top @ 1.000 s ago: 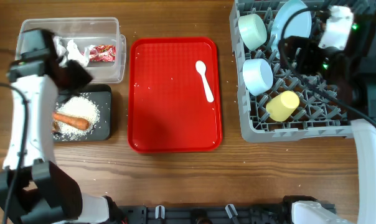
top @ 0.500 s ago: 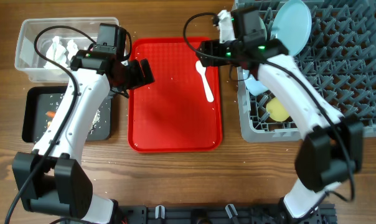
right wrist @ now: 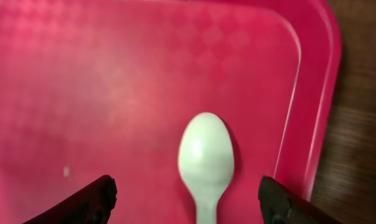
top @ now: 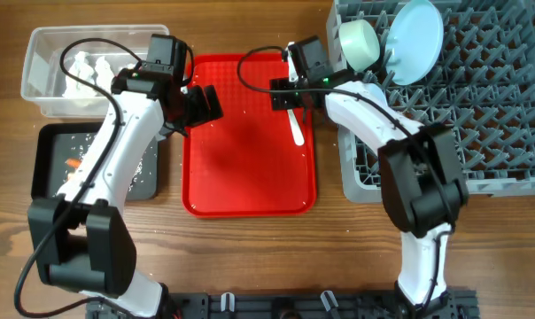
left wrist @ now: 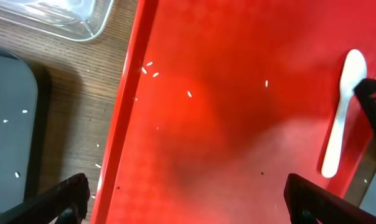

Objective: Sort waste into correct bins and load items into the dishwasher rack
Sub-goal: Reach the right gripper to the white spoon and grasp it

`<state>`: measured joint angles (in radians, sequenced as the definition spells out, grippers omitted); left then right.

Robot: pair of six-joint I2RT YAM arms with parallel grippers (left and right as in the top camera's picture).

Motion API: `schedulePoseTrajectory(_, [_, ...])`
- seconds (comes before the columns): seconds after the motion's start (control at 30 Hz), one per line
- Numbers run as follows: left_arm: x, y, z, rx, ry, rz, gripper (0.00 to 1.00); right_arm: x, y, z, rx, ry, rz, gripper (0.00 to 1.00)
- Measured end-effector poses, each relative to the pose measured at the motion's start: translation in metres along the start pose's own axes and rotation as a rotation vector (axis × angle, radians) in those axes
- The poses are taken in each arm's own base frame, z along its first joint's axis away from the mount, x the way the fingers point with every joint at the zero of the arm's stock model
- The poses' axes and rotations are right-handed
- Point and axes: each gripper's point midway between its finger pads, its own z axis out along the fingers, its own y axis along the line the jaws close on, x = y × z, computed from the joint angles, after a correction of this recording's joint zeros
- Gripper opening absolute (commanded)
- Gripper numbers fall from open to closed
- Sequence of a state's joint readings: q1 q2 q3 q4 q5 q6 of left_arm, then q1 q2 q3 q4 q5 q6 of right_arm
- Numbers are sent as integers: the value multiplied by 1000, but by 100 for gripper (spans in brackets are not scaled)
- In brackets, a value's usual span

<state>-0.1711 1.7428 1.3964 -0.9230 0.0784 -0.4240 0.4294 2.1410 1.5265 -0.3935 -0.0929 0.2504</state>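
Note:
The white plastic spoon (top: 296,129) lies at the upper right of the red tray (top: 250,177). My right gripper (top: 285,96) is open just above the spoon's bowl (right wrist: 205,155), one finger on each side (right wrist: 185,202). My left gripper (top: 201,105) is open and empty over the tray's left rim (left wrist: 188,199). The spoon shows in the left wrist view (left wrist: 340,118). The clear tub (top: 35,84) holds white tissue (top: 81,71). The black tray (top: 50,140) holds rice (top: 140,165) and a bit of carrot (top: 71,164). The rack (top: 507,97) holds the blue plate (top: 415,28) and green bowl (top: 360,40).
A few rice grains (left wrist: 150,70) lie on the red tray and the wood beside it. My right arm crosses the rack's left side and hides the blue bowl and the yellow cup. My left arm hides the right end of the tub.
Both arms swung in over the red tray, the left from the bins and the right from the rack. The right gripper then settled lower and to the left, over the spoon.

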Motion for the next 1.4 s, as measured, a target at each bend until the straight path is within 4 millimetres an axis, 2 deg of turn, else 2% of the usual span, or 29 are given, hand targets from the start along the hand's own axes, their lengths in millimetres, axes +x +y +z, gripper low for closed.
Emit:
schedulePoseTrajectory(0.17, [-4,7,5,-43,-17,-27,100,10,-6,19,14,21,13,76])
schedulePoseTrajectory(0.3, [-13,15,4,-83,-60,-126,100,6,-6,22,14,2,35,75])
schedulePoseTrajectory(0.4, [-21,21,4,-92,-93,-171,100,3,-6,25,12,-13,45,64])
schedulePoseTrajectory(0.47, [-23,25,3,-103,-101,-187,100,2,-6,27,11,-19,49,61])
schedulePoseTrajectory(0.57, [-22,33,2,-122,-92,-205,100,1,-6,29,9,-24,59,50])
schedulePoseTrajectory(0.8, [-34,65,-6,-161,-118,-285,100,2,-7,32,9,-13,81,25])
schedulePoseTrajectory(1.03, [-34,67,-6,-163,-119,-289,100,14,-6,29,6,53,96,19])
schedulePoseTrajectory(1.13, [-34,67,-6,-162,-118,-289,100,20,-7,27,12,91,98,5])
schedulePoseTrajectory(1.4, [-34,67,-6,-162,-118,-289,100,29,-4,21,-15,137,94,4])
